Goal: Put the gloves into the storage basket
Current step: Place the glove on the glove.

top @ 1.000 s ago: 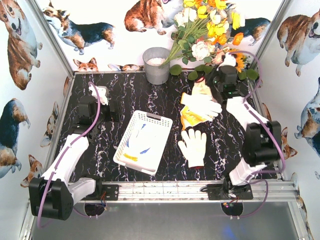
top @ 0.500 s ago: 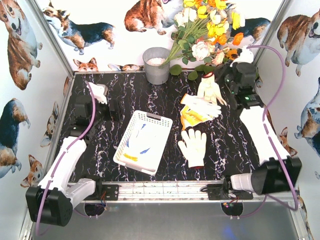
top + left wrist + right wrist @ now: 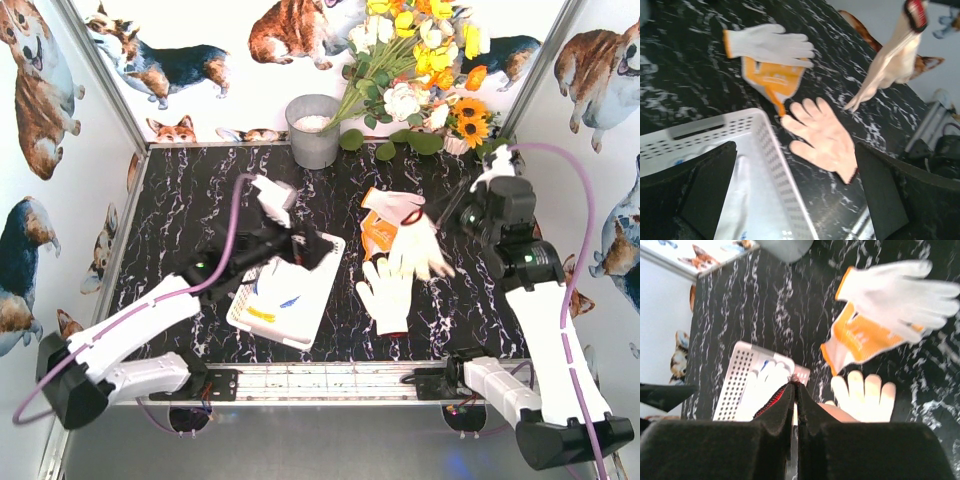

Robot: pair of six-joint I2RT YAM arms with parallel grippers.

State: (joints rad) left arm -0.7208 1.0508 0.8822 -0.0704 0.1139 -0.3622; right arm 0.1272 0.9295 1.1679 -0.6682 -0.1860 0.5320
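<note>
1. Your right end effector (image 3: 793,387) has its fingers pressed fully together on the red cuff of the hanging glove (image 3: 420,250), a cream knit one whose fingers droop down above the table (image 3: 200,200)
2. Just below it, the flat glove (image 3: 385,293), also cream with a red cuff, lies spread on the table just beside the right side of the storage basket (image 3: 265,333)
3. Farther back, the white glove (image 3: 400,208) with orange trim lies partly over the orange-palmed glove (image 3: 378,235)
4. The storage basket is white with lattice walls; inside it lie knit gloves (image 3: 272,295) with blue and yellow cuff edges
5. Your left end effector (image 3: 795,147) hangs over the far end of the basket with its fingers wide apart and nothing between them, on the side facing the hanging glove
6. The grey bucket (image 3: 313,130) and the flowers (image 3: 410,60) stand at the far edge, well apart from the basket
</note>
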